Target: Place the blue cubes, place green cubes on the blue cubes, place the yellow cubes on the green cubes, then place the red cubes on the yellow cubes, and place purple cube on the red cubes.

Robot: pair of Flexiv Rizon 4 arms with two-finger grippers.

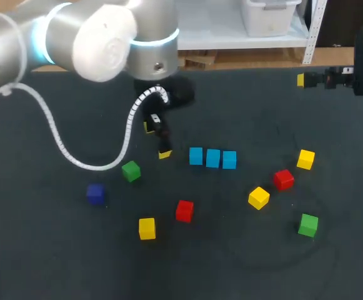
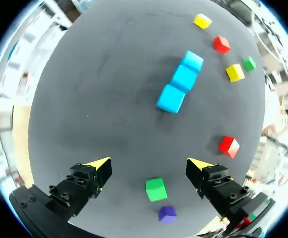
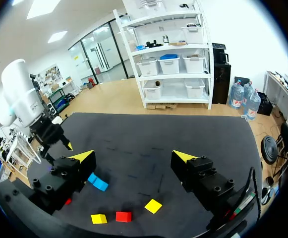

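Observation:
Three blue cubes [image 1: 213,158] [image 2: 183,79] [image 3: 98,182] lie in a close row mid-table. My left gripper [image 1: 156,140] [image 2: 150,166] hangs open and empty just left of the row. A green cube [image 1: 130,170] [image 2: 155,189] and the purple cube [image 1: 95,193] [image 2: 167,213] lie on the mat below it, in front and to the left of its fingertips. A second green cube [image 1: 308,224] lies at the front right. Yellow cubes [image 1: 147,228] [image 1: 258,197] [image 1: 305,159] and red cubes [image 1: 184,210] [image 1: 283,179] are scattered singly. My right gripper [image 1: 303,80] [image 3: 134,157] is open and empty, high over the far right.
The dark mat [image 1: 56,250] covers the whole table. My left arm [image 1: 94,37] and its white cable [image 1: 62,147] cross the far left. No cube sits on another. Bare mat shows along the front edge and at the far middle.

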